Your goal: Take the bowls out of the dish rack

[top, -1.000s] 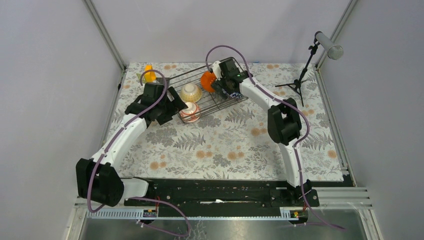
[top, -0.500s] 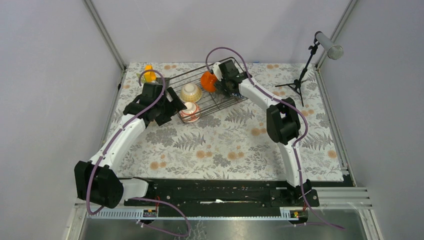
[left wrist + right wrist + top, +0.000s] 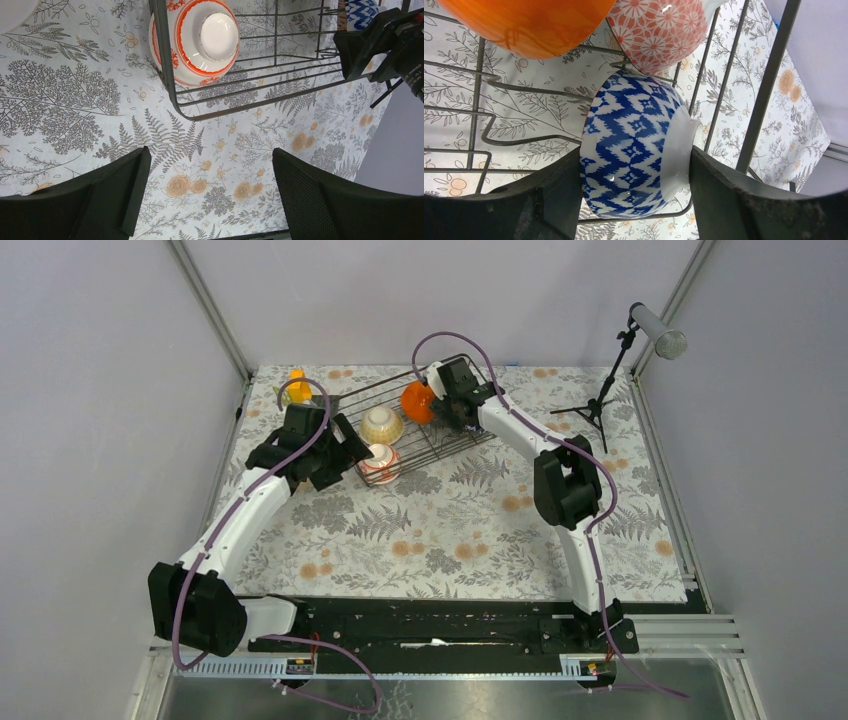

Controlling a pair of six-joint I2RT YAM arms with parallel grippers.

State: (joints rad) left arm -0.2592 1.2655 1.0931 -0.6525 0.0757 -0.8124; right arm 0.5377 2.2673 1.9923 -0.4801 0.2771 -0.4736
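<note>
Early going, by the look of it: the dish rack (image 3: 430,445) holds five bowls that I can count. The right gripper (image 3: 636,170) has its fingers pressed to both sides of the blue-and-white bowl (image 3: 631,135), which rests on the wires, not yet lifted. The orange bowl (image 3: 524,25), red floral bowl (image 3: 654,35), beige bowl (image 3: 382,425) and red-rimmed bowl (image 3: 197,40) all wait inside. The left gripper (image 3: 210,195) hangs spread and empty over the tablecloth (image 3: 75,100), just off the rack's corner (a pale rim at that view's edge may be a bowl already out, can't tell).
</note>
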